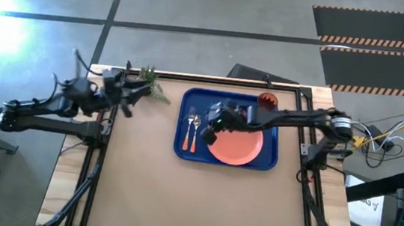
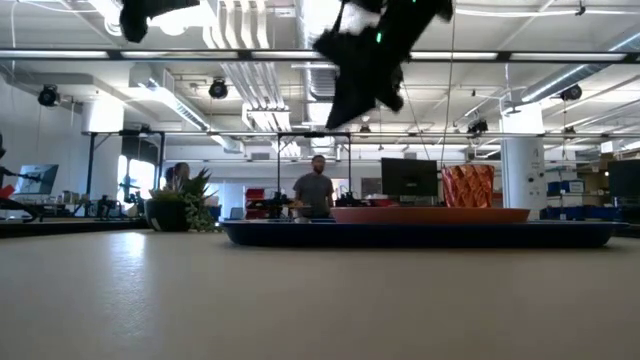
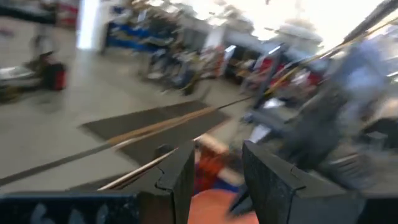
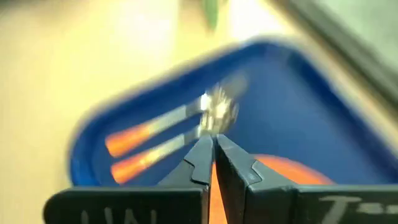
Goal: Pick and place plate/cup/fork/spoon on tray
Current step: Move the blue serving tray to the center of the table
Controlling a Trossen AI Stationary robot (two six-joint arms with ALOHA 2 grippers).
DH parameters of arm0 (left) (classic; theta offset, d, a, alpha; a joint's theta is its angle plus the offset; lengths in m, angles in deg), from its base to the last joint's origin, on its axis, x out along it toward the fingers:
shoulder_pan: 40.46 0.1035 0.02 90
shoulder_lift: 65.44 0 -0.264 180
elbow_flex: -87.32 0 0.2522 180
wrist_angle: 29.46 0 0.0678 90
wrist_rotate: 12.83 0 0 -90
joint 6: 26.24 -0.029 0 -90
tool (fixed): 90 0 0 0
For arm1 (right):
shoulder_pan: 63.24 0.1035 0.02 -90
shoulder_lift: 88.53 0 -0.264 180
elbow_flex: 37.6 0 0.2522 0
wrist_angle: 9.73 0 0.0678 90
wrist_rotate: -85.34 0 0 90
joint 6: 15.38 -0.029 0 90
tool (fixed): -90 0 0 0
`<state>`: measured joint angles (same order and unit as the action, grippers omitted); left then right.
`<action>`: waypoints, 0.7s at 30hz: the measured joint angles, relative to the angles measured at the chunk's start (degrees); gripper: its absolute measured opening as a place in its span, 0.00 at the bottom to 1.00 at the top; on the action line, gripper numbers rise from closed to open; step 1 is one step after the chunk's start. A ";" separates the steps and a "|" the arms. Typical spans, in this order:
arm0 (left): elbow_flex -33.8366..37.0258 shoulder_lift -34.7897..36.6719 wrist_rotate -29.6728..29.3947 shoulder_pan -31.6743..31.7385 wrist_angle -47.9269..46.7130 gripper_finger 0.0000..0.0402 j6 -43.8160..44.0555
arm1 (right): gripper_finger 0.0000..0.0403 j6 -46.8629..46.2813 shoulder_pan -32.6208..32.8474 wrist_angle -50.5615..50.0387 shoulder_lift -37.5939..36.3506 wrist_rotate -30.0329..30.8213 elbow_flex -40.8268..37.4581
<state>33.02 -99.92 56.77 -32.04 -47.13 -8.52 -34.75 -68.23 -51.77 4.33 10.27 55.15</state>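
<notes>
**Wrapping up: all four pieces look to be on the tray**

Looking down from above, the tray (image 1: 228, 128) sits near the table's twelve o'clock edge, a touch toward three, and it is full. The plate (image 1: 234, 146) fills the tray's five o'clock half. The cup (image 1: 266, 100) stands in the one o'clock corner. Over on the nine o'clock side, the fork (image 1: 189, 129) and spoon (image 1: 195, 131) lie side by side, handles pointing to six. Which is which, I cannot say for sure from here.

The right gripper (image 1: 208, 132) hangs above the tray between utensils and plate, fingers clenched together with nothing between them; its wrist view shows the two orange handles just past the tips. The left gripper (image 1: 129, 96) is in motion off at the tray's nine o'clock, beside the plant (image 1: 150, 82), fingers parted and holding nothing.

By my read, the placing is done. What is left, if anything, is pulling the right arm clear.
</notes>
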 joint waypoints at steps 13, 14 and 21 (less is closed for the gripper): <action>-5.16 -30.72 10.38 17.24 0.87 0.13 0.66 | 0.02 8.57 5.28 4.12 -22.26 1.28 3.55; -6.50 -33.31 11.55 18.31 0.77 0.11 -0.81 | 0.02 8.96 6.12 4.13 -23.09 1.58 3.55; -19.96 -49.99 13.90 20.81 0.76 0.01 -9.43 | 0.02 10.54 10.33 3.50 -24.43 1.64 3.51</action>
<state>13.07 -149.91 70.66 -11.23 -46.37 -17.95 -24.22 -57.91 -48.27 -20.11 11.91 58.66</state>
